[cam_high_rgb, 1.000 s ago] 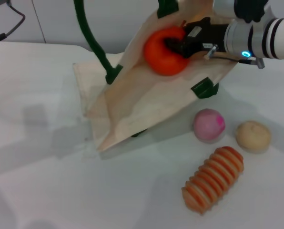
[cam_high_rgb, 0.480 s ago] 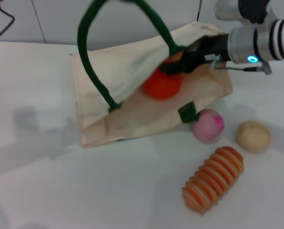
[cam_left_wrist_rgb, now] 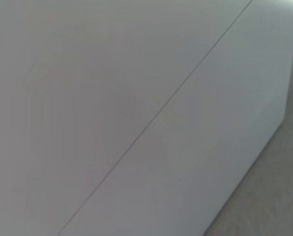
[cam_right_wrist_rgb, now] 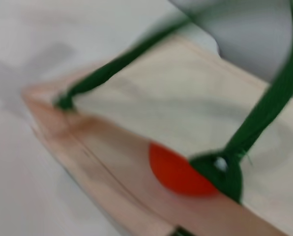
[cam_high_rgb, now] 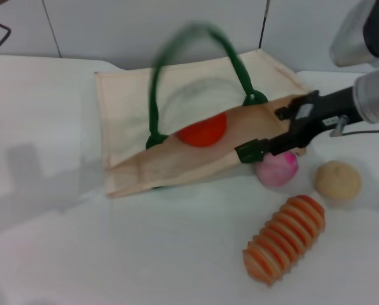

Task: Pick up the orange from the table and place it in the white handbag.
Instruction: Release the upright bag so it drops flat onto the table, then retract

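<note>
One orange (cam_high_rgb: 202,132) sits half-hidden inside the mouth of the handbag (cam_high_rgb: 177,101), which lies flat on the table (cam_high_rgb: 113,254) in the upper middle of the head frame, its green handles (cam_high_rgb: 196,70) arching above. The right gripper (cam_high_rgb: 290,131) is at the bag's right edge, right of the fruit and clear of it, above a pink ball (cam_high_rgb: 277,168); it holds nothing, its fingers spread. The fruit lies to the gripper's left, deeper in the bag, so a retreat would run rightward, away from the opening. The left gripper is out of sight. The task looks essentially finished.
</note>
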Controlling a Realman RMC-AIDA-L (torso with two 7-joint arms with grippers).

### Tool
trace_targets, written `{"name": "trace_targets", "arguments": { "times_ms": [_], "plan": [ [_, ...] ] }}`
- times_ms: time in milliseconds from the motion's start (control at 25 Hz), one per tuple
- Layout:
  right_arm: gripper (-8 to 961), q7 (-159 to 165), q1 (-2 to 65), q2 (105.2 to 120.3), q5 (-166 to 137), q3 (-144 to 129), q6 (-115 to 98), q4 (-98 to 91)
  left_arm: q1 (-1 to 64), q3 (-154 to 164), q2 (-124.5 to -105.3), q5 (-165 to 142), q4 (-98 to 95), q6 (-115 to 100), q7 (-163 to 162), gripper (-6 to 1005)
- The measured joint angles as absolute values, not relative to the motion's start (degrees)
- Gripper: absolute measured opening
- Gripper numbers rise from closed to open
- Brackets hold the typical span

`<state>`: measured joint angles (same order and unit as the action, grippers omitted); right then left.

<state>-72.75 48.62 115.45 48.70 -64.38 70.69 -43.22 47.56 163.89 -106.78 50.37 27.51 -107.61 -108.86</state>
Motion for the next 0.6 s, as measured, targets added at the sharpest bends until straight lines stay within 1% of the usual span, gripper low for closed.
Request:
{"name": "trace_targets", "arguments": {
  "times_ms": [280,440,600],
  "plan": [
    [889,-73.5,42.6,115.51,47.1,-52.7,71.3,-49.6,46.8,163.7,-106.9,50.6,27.5,-106.2,-108.2,511],
    [888,-77.4,38.5,115.82,52.6,-45.9,71.6,-52.7,46.1,163.9,-107.27,51.1,27.5,-104.9,-107.7,511],
    [887,-82.4,36.1,115.79,59.7,-42.1,73.2,-52.6,45.4,163.8,-107.35,52.2,27.5,-104.8,-107.3,511]
  ]
}}
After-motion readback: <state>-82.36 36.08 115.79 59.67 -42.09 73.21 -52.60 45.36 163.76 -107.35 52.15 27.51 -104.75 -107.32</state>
